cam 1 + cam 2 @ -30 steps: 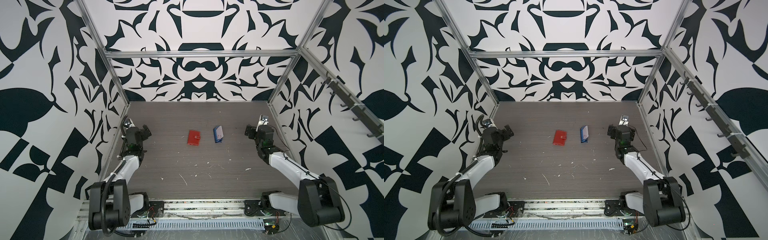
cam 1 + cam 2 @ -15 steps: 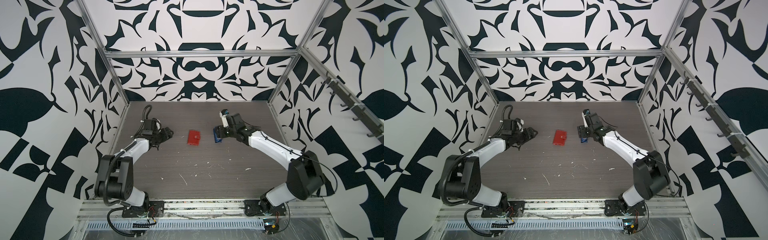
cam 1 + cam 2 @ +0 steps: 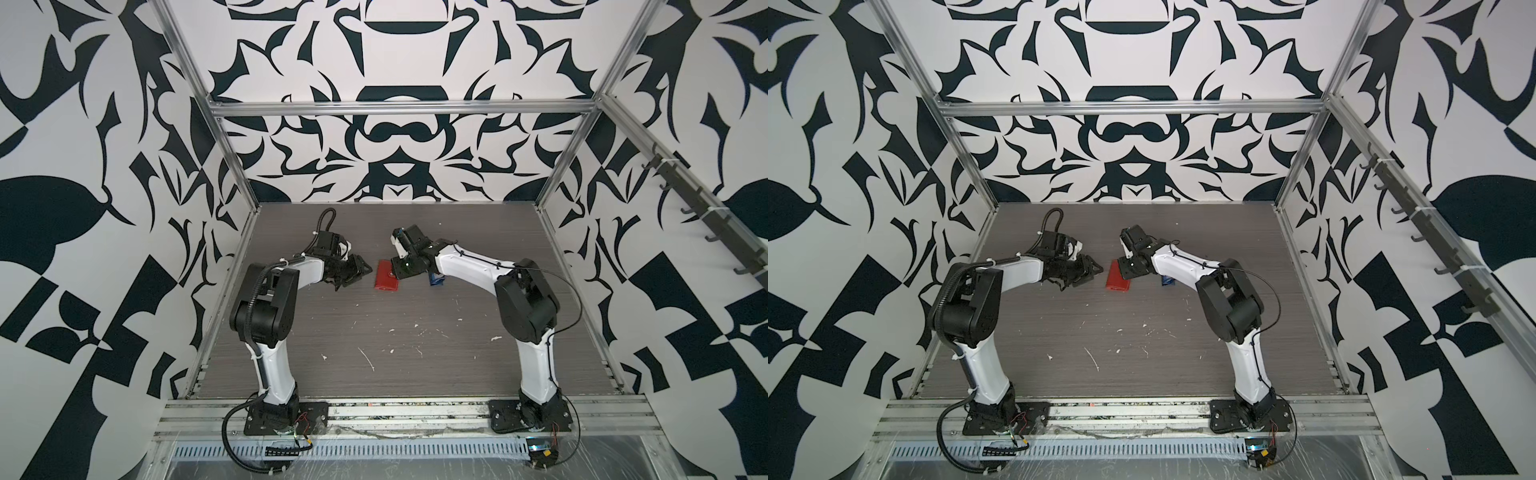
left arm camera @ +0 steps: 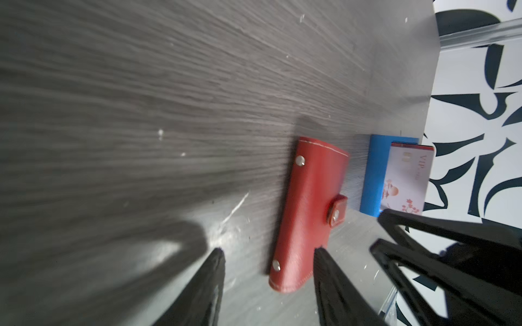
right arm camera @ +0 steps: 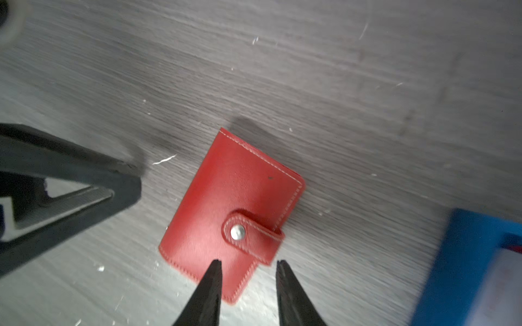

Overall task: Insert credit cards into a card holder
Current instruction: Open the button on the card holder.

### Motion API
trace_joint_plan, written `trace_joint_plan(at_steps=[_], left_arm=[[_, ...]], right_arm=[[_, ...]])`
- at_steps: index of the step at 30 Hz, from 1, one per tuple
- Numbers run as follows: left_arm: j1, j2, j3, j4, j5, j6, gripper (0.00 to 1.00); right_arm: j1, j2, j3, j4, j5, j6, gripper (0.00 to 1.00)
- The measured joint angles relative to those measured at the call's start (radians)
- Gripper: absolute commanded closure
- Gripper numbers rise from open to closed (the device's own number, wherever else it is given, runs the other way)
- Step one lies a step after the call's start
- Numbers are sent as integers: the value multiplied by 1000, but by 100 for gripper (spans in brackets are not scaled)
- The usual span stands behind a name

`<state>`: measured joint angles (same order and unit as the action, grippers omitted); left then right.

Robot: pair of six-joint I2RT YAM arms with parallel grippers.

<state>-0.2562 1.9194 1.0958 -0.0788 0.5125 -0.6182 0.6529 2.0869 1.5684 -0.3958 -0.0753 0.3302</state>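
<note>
Right by the card holder (image 3: 386, 281), you'd barely got started as far as I could tell: it lay flat on the table (image 3: 415, 353), shut, with the snap tab (image 5: 248, 235) buttoned down, so I'd guess nothing had gone in yet. The credit cards (image 4: 406, 180) looked to be parked in the blue stand (image 4: 375, 175) just beside the holder on its tab side: a pale one stood in front, and a thin red edge (image 4: 412, 145) behind it was probably the other. Your left gripper (image 4: 268, 251) sat at the holder's spine side, jaws about half apart and empty; whether a finger touched the leather, I couldn't tell. Your right gripper (image 5: 249, 261) hung over the tab-side edge, jaws narrower, gripping nothing either. So everything was left to do: pop the snap, open it, pull a card, slide it inside.
</note>
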Motion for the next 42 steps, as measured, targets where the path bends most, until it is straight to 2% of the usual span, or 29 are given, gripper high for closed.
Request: trace_joint_plan(at_steps=[5, 15, 29, 34, 42], left_arm=[[-12, 33, 24, 8, 31, -6, 49], [-35, 84, 66, 16, 82, -11, 54], [-69, 116, 97, 6, 62, -26, 79], [-89, 112, 83, 12, 40, -56, 90], [-117, 73, 40, 34, -21, -97, 95]], right_arm=[[2, 69, 55, -25, -17, 16, 68], [2, 99, 102, -48, -30, 23, 62], [11, 120, 110, -47, -12, 27, 57], [19, 121, 112, -51, 26, 24, 60], [55, 131, 131, -90, 137, -8, 65]])
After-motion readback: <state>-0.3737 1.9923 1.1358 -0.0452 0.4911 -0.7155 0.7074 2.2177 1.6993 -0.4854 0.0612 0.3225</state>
